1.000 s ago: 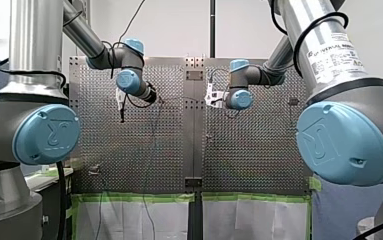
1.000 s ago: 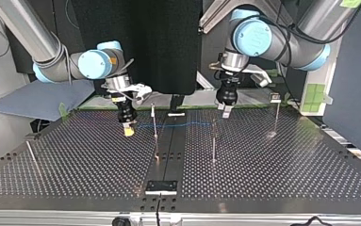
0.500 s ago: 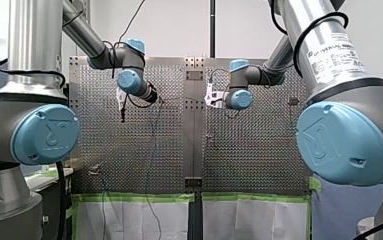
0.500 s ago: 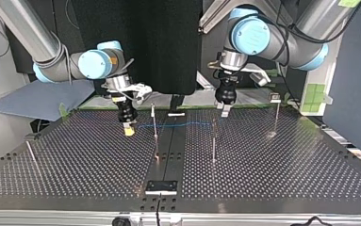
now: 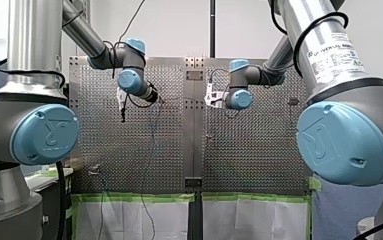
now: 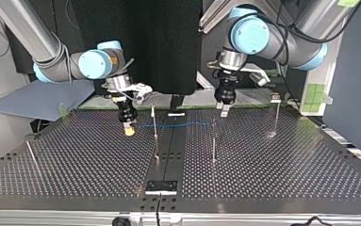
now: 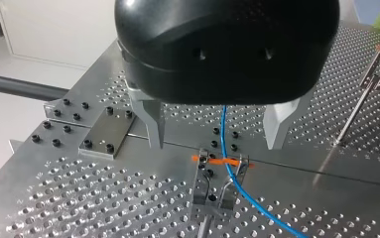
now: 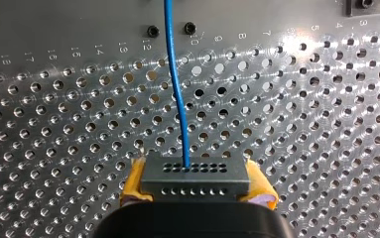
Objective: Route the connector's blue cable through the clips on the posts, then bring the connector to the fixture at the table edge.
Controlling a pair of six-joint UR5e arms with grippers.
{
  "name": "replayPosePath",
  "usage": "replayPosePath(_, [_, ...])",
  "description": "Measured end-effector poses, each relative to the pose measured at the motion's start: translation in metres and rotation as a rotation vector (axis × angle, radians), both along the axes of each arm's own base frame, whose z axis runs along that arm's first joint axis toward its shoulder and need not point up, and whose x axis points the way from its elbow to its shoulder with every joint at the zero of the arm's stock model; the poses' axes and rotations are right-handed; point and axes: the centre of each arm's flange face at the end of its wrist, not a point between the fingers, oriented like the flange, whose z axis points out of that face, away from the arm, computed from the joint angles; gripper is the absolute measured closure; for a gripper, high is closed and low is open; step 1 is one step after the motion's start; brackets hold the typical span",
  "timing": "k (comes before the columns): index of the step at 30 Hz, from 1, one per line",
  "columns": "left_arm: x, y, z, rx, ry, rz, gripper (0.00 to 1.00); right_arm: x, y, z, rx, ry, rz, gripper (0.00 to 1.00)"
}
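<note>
In the right wrist view the dark grey connector [image 8: 195, 178] sits between yellow pads [image 8: 134, 184]; my right gripper [image 8: 196, 191] is shut on it. The blue cable [image 8: 167, 29] runs from the connector ahead over the perforated plate. In the top view my right gripper [image 6: 129, 130] hangs left of the middle post [image 6: 154, 123], and the cable [image 6: 187, 124] stretches across to a second post [image 6: 213, 139]. My left gripper [image 7: 217, 144] is open, its metal fingers either side of the cable [image 7: 223, 126], just above the orange-banded clip [image 7: 217, 171] that the cable passes through. In the top view it [image 6: 224, 111] hovers behind that post.
A third post [image 6: 276, 115] stands at the top view's right, a leaning one [image 6: 30, 154] at its left. The fixture plate [image 6: 161, 187] lies at the near table edge. A bolted plate [image 7: 105, 136] lies beside my left gripper.
My left gripper is still just above the clip post. My right gripper stays in place with the connector.
</note>
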Motion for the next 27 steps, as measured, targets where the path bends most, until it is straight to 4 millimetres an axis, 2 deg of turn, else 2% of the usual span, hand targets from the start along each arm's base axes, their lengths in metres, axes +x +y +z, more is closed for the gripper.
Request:
replayPosePath(12, [-0.001,-0.021,0.005,0.013,-0.080,-0.042,0.02,0.000,0.000,0.000,0.003,0.002,-0.003,1.00])
replayPosePath(27, [0.033,-0.066,0.001,-0.038,-0.133,-0.066,0.02,0.000,0.000,0.000,0.001,0.000,-0.003,1.00])
